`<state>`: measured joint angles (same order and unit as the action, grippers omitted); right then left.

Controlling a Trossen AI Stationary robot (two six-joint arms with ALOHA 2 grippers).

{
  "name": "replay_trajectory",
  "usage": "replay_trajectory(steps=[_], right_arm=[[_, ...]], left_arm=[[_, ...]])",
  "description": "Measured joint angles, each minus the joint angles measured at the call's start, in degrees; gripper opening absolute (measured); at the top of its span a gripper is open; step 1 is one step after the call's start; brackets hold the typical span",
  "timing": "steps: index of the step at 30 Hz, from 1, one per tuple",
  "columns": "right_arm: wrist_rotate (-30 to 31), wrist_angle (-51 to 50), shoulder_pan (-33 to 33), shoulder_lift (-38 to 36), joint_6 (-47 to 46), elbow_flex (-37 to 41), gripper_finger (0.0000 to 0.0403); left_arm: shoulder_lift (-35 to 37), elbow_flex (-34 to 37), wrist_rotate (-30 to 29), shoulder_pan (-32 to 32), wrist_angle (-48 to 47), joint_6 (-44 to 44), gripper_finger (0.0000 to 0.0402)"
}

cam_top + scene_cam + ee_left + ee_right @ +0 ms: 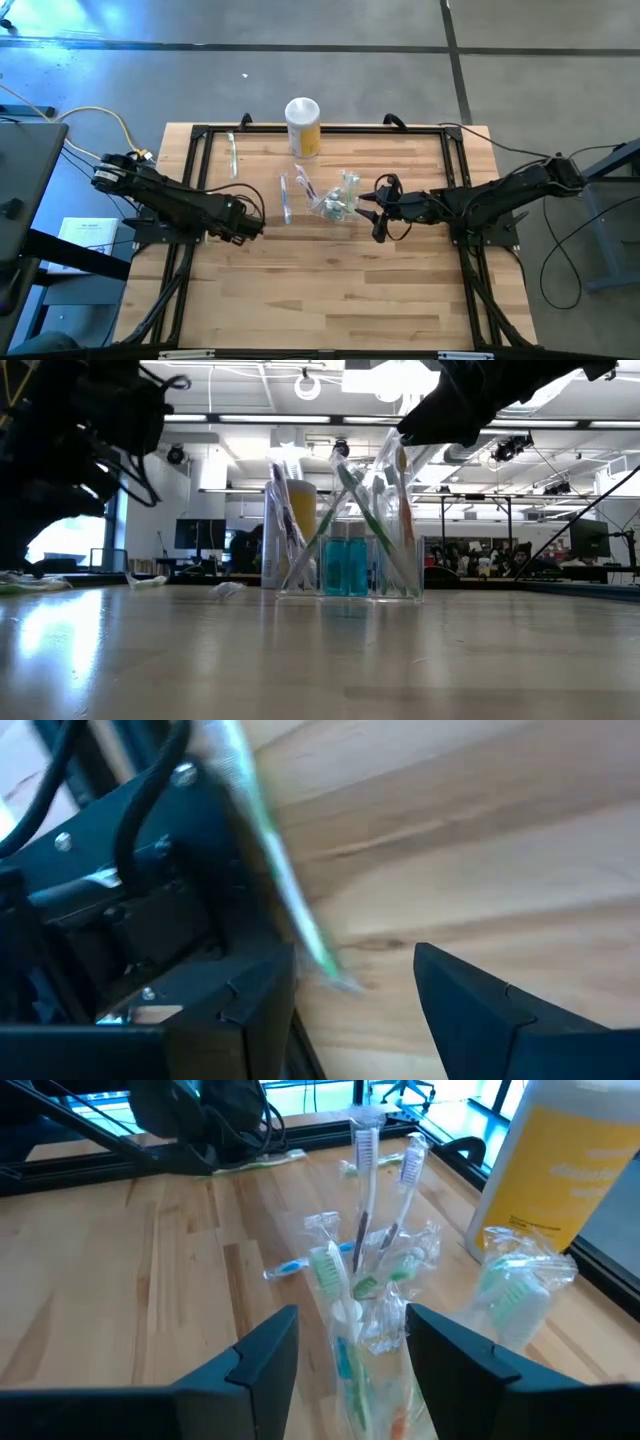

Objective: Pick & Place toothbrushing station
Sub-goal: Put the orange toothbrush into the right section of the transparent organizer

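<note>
Right gripper point(378, 212) poised beside the clear holder point(338, 205), fingers spread and empty, wrapped toothbrushes point(345, 1295) bristling just ahead of the tips. Left gripper point(355, 985) low over the desk point(330, 290), fingers parted around a green toothbrush point(285, 895), not visibly clamped. Likely best done by closing squarely on the handle. Yellow canister point(303, 126) beyond the holder, loose toothbrushes point(285, 198) between both grippers, easily knocked

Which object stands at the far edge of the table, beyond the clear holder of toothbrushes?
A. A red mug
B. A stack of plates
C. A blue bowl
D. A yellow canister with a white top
D: the high view shows a yellow canister with a white top beyond the clear holder.
</note>
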<state>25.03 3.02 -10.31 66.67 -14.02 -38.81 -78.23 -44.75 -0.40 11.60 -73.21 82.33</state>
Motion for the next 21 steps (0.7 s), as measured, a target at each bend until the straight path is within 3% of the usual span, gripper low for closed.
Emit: replay_trajectory(steps=[21], right_arm=[[-1.0,1.1,0.0,0.0,0.8,0.0,0.0176]], left_arm=[[-4.8,7.2,-1.2,-2.5,8.8,5.9,0.0196]])
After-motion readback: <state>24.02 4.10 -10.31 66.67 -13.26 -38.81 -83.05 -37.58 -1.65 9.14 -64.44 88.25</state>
